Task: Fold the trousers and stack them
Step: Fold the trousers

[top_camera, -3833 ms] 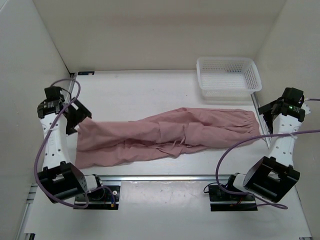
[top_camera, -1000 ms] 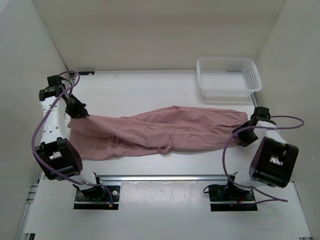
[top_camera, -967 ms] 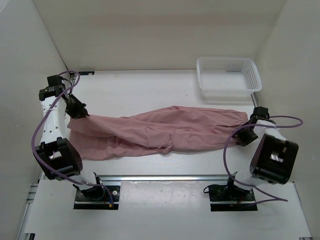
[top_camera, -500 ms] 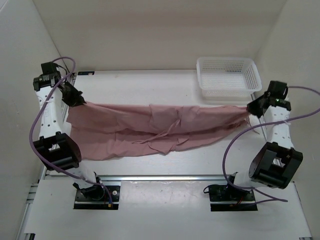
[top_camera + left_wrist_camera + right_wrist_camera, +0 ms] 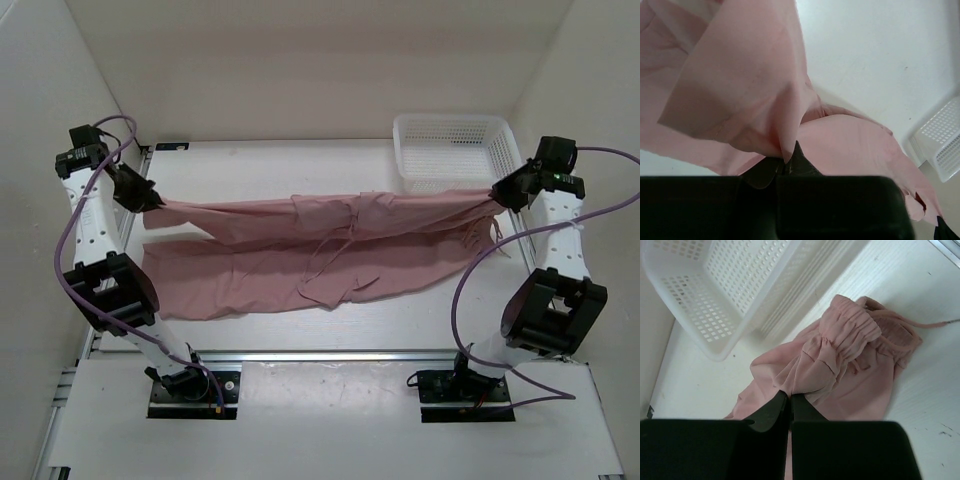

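The dusty-pink trousers [image 5: 320, 235] hang stretched between my two raised arms, their lower part trailing on the white table [image 5: 270, 175]. My left gripper [image 5: 152, 199] is shut on the leg end at the left; its wrist view shows the fabric [image 5: 740, 85] pinched at the fingertips. At the right, my right gripper [image 5: 497, 192] is shut on the gathered waist [image 5: 850, 335], which droops below the closed fingers [image 5: 812, 412]. A thin drawstring [image 5: 318, 265] dangles from the middle of the cloth.
A white mesh basket [image 5: 455, 150] stands at the back right, just behind the right gripper, and shows large in the right wrist view [image 5: 715, 295]. A metal rail [image 5: 320, 354] runs along the near table edge. White walls enclose the sides.
Both grippers have lifted and moved toward the back, pulling the trousers taut between them. The right gripper closed on the waist about a second ago.
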`<action>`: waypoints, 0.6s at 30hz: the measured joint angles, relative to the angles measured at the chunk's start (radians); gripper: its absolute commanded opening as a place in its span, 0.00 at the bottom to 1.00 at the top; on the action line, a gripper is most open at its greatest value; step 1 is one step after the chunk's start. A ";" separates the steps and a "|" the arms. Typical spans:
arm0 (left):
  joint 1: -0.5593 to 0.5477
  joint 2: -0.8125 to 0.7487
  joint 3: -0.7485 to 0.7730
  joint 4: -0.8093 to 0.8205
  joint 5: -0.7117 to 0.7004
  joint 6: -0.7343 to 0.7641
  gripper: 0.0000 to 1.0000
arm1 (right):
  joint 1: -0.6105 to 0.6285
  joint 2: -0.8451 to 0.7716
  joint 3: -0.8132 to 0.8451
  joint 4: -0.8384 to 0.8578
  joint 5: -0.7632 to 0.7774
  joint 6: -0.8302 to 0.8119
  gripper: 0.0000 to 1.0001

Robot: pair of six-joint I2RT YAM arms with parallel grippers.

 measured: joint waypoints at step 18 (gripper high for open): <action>0.051 -0.110 -0.053 -0.023 0.040 0.032 0.10 | -0.001 -0.486 -0.055 -0.239 0.206 -0.058 0.00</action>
